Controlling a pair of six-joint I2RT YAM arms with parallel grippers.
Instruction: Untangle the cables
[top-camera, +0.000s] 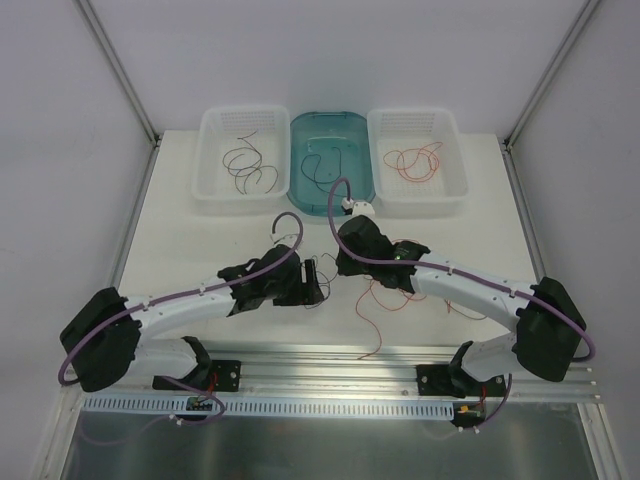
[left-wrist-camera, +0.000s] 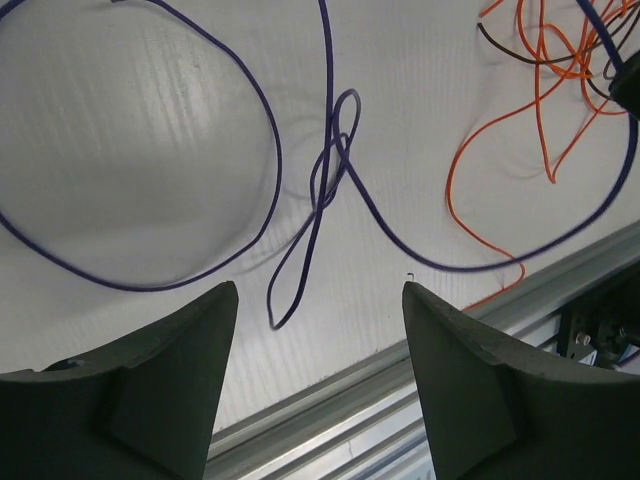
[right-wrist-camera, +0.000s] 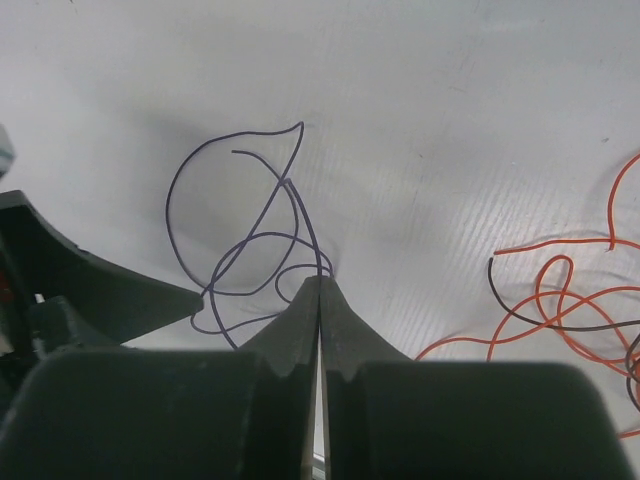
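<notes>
Jaws of the right gripper (right-wrist-camera: 320, 285) were pressed shut, and we saw the violet cable (right-wrist-camera: 285, 182) run into their tips, its loops spreading toward eleven o'clock. Fingers of the left gripper (left-wrist-camera: 318, 300) stood wide apart, gripping nothing, with that same cable lying on the table (left-wrist-camera: 150, 120) at twelve o'clock. We found orange and brown cables (right-wrist-camera: 560, 245) tangled at three o'clock of the right gripper.

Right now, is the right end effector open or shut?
Shut. The right end effector has both fingers pressed together, pinching the purple cable.
</notes>
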